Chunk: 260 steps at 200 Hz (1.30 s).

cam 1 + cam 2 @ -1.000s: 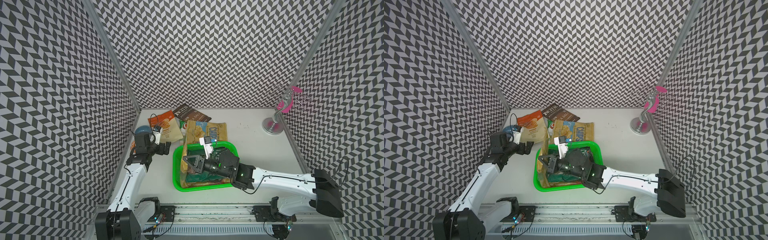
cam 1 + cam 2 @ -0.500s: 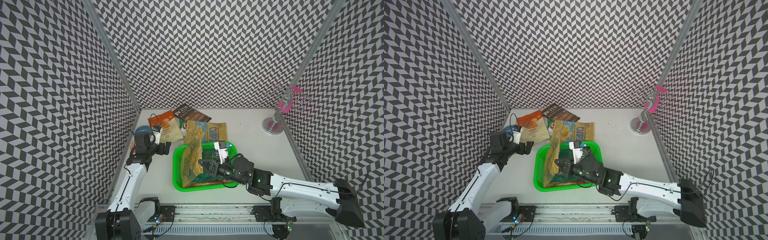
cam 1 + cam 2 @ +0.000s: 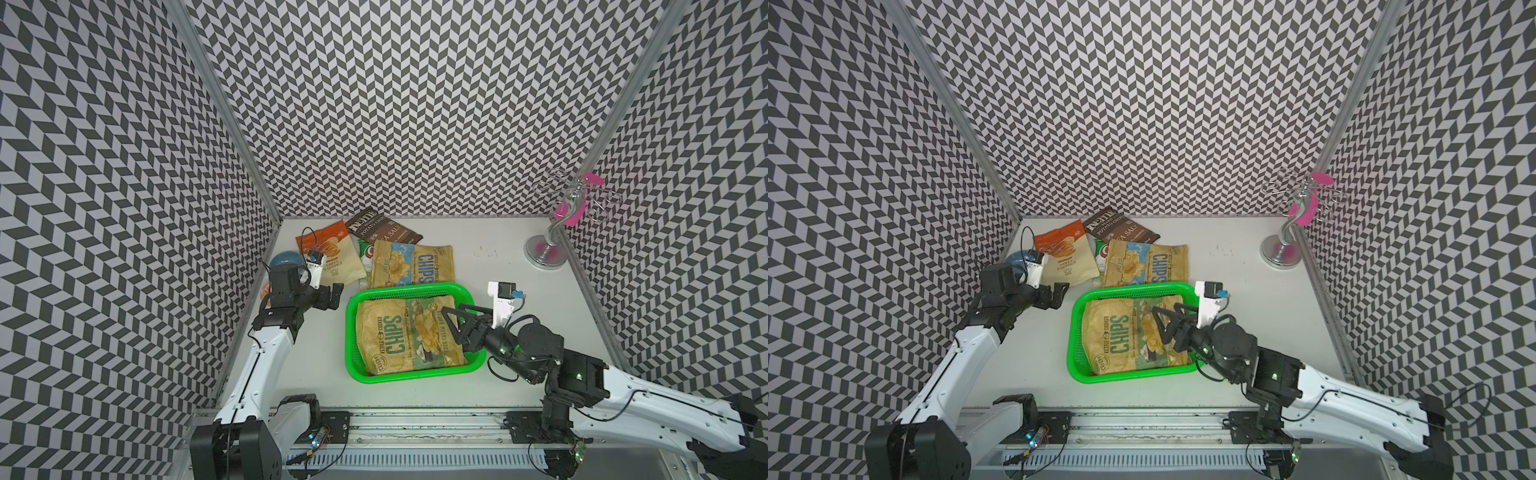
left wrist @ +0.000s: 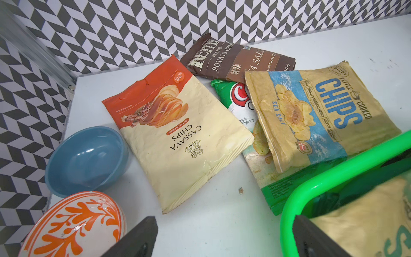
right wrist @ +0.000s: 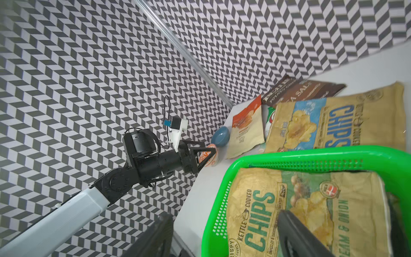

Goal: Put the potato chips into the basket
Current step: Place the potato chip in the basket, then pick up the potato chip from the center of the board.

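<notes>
The green basket holds one tan chip bag lying flat, with something dark green under it. Four more bags lie on the worktop behind: tan, brown, orange-cream and green-white. Two bowls, blue and orange-patterned, sit in the left corner. Left jaws and right jaws are released and empty, the right over the basket.

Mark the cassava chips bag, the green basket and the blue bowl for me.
cassava chips bag (image 4: pixel 178 160): left wrist view, cream front panel.
green basket (image 3: pixel 409 289): in a top view, far rim.
blue bowl (image 4: pixel 86 160): left wrist view, inside bottom.
</notes>
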Available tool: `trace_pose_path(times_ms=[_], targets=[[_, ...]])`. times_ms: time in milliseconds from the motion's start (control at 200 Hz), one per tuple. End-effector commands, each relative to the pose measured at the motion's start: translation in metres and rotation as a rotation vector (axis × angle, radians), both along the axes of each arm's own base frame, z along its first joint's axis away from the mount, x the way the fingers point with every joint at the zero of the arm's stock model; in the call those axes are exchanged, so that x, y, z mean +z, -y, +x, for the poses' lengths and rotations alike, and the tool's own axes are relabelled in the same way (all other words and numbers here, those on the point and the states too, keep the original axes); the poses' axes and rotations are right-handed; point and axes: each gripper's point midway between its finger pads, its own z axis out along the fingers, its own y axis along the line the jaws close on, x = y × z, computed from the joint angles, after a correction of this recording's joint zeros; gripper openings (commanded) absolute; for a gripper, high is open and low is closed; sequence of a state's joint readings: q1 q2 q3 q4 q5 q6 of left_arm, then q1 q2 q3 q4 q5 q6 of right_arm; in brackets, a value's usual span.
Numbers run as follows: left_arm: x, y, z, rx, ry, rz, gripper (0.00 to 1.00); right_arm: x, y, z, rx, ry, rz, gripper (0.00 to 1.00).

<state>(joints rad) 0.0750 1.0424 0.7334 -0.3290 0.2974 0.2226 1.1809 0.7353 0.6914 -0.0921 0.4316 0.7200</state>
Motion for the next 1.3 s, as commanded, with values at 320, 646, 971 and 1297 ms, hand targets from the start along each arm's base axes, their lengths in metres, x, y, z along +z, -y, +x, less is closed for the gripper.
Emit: trace_pose_path(times_ms=[320, 646, 971, 1297], targets=[[0.008, 0.009, 0.000, -0.064, 0.030, -0.021, 0.99, -0.031, -0.081, 0.002, 0.362, -0.054, -0.122, 0.79], [-0.001, 0.026, -0.011, -0.177, 0.008, -0.040, 0.99, -0.050, -0.037, 0.122, 0.155, -0.131, -0.177, 0.82], [-0.007, 0.030, -0.017, -0.202, -0.004, -0.048, 0.99, -0.127, 0.019, 0.253, -0.009, -0.324, -0.270, 0.78], [-0.013, 0.039, -0.022, -0.255, -0.033, -0.072, 0.99, -0.214, 0.046, 0.296, 0.022, -0.476, -0.268, 0.71]])
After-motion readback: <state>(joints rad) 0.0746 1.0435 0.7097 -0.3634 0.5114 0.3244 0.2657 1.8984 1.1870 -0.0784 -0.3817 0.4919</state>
